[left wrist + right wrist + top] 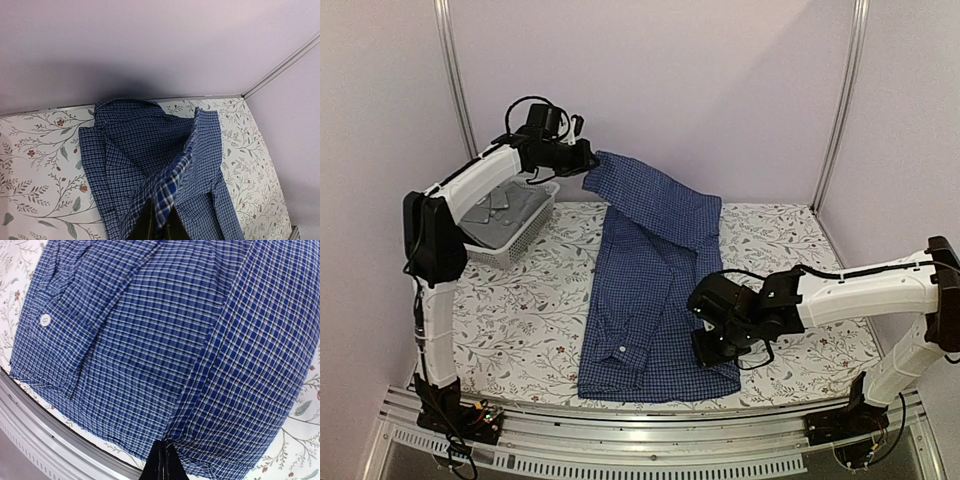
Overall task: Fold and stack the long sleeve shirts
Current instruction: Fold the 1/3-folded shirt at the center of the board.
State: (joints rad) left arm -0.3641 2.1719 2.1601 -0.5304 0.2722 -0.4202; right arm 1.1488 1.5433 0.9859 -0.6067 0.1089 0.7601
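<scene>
Progress: mid-fold, I reckon | blue shirt (650, 290) lies along worktop (520, 310), one sleeve lifted by left tool (590, 163) clamped on it | right tool (712, 348) pinches its near edge | grey shirt (505, 212) sits in basket (535, 238), stacking not done yet

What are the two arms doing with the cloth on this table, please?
Both arms are working on the dark blue checked long sleeve shirt, spread lengthwise on the floral table. The left gripper pinches the end of one sleeve and holds it lifted, while the right gripper is shut on the near right hem. A plain grey shirt lies in the white basket at far left.
</scene>
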